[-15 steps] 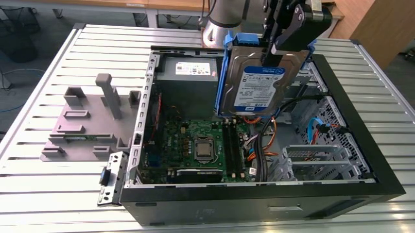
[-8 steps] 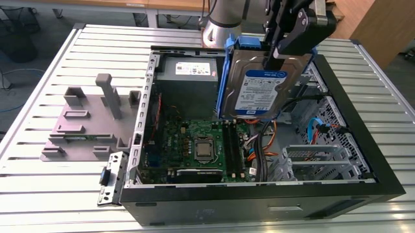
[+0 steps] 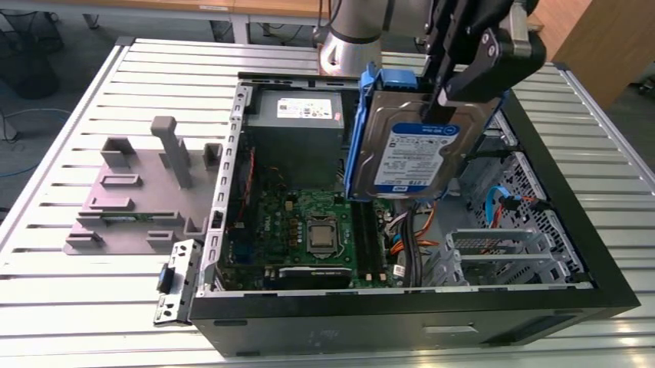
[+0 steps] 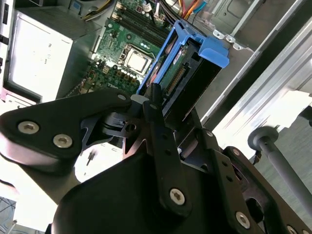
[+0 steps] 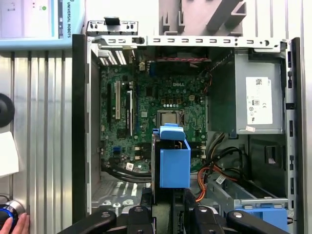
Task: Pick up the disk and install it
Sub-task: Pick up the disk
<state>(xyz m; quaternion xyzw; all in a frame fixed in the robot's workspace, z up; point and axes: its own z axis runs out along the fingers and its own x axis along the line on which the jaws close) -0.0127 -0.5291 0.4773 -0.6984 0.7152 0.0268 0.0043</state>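
- At the lower edge of the exterior view, a slatted metal table [image 3: 82, 314] carries an open black computer case [image 3: 409, 307], which lies on its side with its inside facing up.
- Just behind the case's near wall, at the lower right of the frame, sits a silver drive cage [image 3: 501, 257]. Orange and blue cables [image 3: 409, 238] run beside it.
- In the middle of the case lies the green motherboard [image 3: 297, 218] with its bare processor [image 3: 321, 234].
- At the left of the frame, on the table beside the case, stands a grey plastic fixture [image 3: 143, 192] with upright posts.
- Above the middle of the case, the disk [image 3: 415, 157] hangs on edge in the air. Its white-and-blue label faces the camera, and its blue carrier runs along its top and the side toward the exterior view's left.
- The gripper [image 3: 442, 107] is clamped on the disk's upper end, with a black finger on each face.
- In the second wrist view the fingers [image 4: 156, 117] press against the carrier's end, with the motherboard beyond the disk.
- In the first wrist view a person's hand [image 5: 17, 226] lies by a round knob on the table outside the case.
- Farther back, at the upper centre of the exterior view, a grey power-supply box [image 3: 297, 123] fills the case's far end.
- Behind the box rises the arm's silver base [image 3: 353, 38].
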